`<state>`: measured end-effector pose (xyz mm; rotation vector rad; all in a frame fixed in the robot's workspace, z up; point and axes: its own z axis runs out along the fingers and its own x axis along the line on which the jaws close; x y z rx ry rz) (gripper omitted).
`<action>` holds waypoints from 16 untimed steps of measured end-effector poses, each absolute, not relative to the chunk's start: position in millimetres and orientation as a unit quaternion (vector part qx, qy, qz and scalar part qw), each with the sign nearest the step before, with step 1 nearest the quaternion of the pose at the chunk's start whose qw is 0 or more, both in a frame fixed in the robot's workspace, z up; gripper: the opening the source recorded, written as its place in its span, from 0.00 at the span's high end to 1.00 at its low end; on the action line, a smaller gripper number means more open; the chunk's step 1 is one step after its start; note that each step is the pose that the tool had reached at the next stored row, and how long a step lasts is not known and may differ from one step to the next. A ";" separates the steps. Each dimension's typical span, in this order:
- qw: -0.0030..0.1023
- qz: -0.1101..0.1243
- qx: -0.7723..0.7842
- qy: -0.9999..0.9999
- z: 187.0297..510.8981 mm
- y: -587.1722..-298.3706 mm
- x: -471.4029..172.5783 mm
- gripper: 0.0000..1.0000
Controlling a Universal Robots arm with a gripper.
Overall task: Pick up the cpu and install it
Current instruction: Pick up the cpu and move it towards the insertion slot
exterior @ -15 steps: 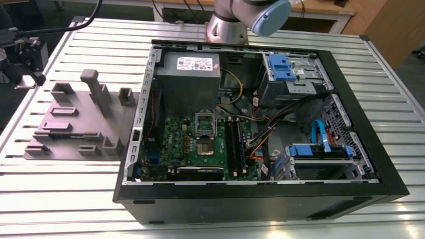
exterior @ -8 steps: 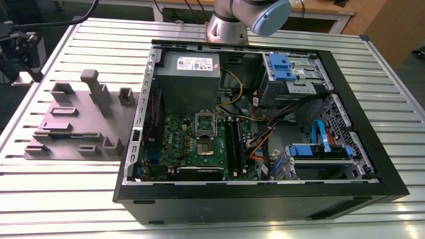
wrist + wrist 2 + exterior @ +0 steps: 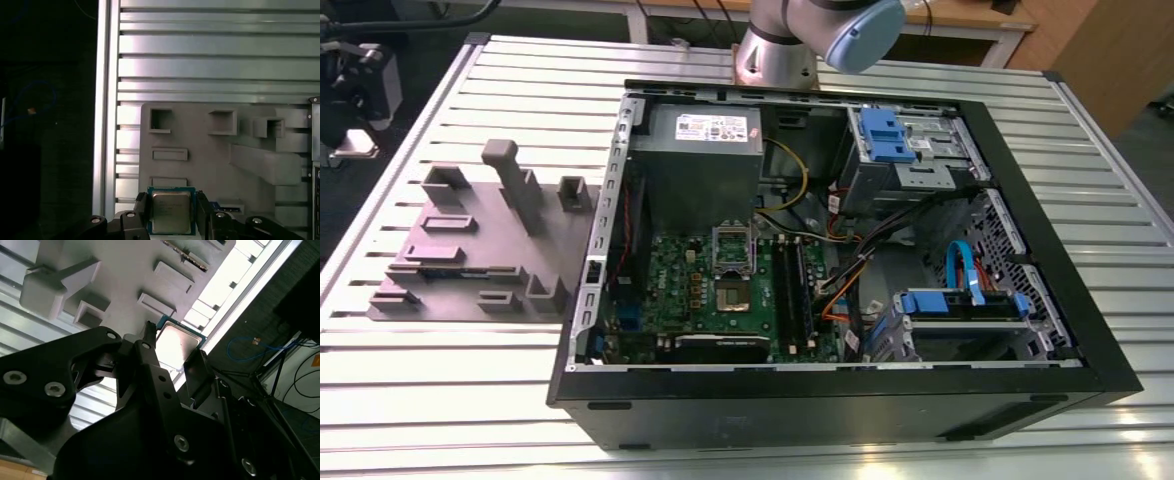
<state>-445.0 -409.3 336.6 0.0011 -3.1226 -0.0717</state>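
1. Slatted aluminium table (image 3: 454, 380) carried all of the work. In the exterior view I saw the open computer case (image 3: 854, 400) on it, with the purple-grey tray (image 3: 467, 250) just beside the case on the exterior view's left.
2. Gripper (image 3: 171, 215) state: clenched on the cpu (image 3: 171, 210). In the first wrist view I saw one black finger (image 3: 141, 209) pressed against each of two opposite edges of the chip, with its metal top facing the camera.
3. Position of the cpu: between the two fingers, in front of the tray. The tray's raised blocks and recesses lay behind the chip in both wrist views.
4. Second wrist view: I saw the chip at a slant, with strong glare on its top and a teal edge showing. This view also took in the table's edge and a blue cable (image 3: 250, 347) over the dark floor beyond it.
5. Exterior view: I saw the green motherboard (image 3: 720, 290) lying flat inside the case. The arm (image 3: 814, 40) stood at the far side of the case.
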 end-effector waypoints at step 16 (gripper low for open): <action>0.009 -0.020 -0.004 -1.000 377.8 -408.8 -445.0 0.53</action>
